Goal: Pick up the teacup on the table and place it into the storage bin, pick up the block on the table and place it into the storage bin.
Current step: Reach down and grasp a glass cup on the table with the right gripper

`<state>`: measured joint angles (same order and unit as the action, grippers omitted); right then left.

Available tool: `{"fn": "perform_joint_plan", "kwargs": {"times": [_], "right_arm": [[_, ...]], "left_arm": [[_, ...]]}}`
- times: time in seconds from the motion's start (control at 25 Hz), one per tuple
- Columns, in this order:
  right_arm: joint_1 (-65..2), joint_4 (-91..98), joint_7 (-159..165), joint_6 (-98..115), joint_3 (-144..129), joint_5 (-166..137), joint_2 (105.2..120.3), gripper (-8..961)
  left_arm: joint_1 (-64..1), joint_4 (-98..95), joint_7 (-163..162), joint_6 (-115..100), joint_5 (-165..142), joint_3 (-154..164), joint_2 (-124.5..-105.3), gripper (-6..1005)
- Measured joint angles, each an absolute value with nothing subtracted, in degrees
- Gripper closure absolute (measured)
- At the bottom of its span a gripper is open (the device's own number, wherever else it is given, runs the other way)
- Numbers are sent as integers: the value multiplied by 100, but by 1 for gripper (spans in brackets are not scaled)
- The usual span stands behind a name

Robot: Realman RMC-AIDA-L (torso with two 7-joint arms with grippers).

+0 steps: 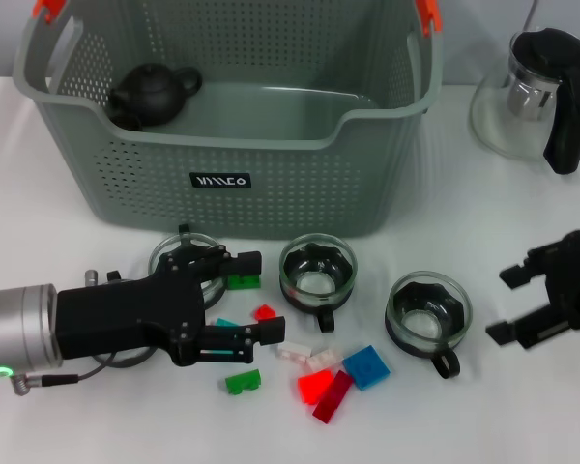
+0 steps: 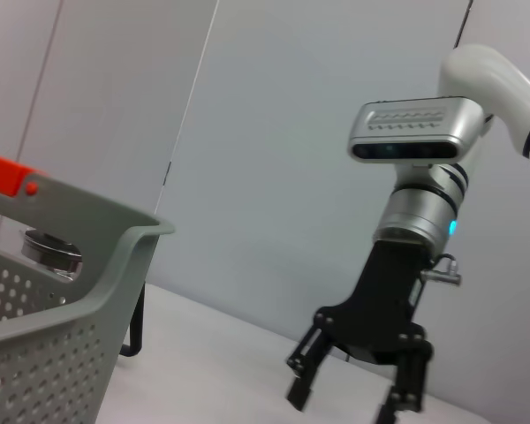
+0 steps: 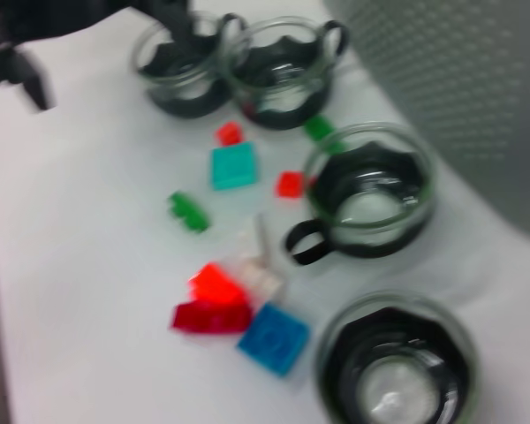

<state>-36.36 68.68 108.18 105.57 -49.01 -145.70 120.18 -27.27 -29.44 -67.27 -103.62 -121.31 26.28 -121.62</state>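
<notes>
Several glass teacups with black inserts stand on the white table: one (image 1: 316,271) in the middle, one (image 1: 428,311) to the right, one (image 1: 179,253) partly under my left gripper. Small blocks lie in front of them: green (image 1: 242,382), red (image 1: 314,387), blue (image 1: 367,367), and a small red one (image 1: 265,312). My left gripper (image 1: 271,296) is open, its fingers well above the small red block. At the table's right stands my right gripper (image 1: 498,304), open and holding nothing, right of the nearest teacup (image 3: 393,371). The storage bin (image 1: 271,184) stands behind.
A black teapot (image 1: 153,92) lies inside the bin at its back left. A glass pot with a black handle (image 1: 536,92) stands at the back right. In the left wrist view the bin's corner (image 2: 115,256) shows, with the right gripper (image 2: 343,406) beyond.
</notes>
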Motion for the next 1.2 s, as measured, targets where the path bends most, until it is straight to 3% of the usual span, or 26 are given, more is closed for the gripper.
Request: {"fn": "perform_joint_plan", "kwargs": {"times": [1.2], "right_arm": [[-4577,6076,14114,8928,-6907,-15262,12020,73]], "left_arm": [[-2724,-2968,-6671,-10507,-12111,2620,-12114,60]]}}
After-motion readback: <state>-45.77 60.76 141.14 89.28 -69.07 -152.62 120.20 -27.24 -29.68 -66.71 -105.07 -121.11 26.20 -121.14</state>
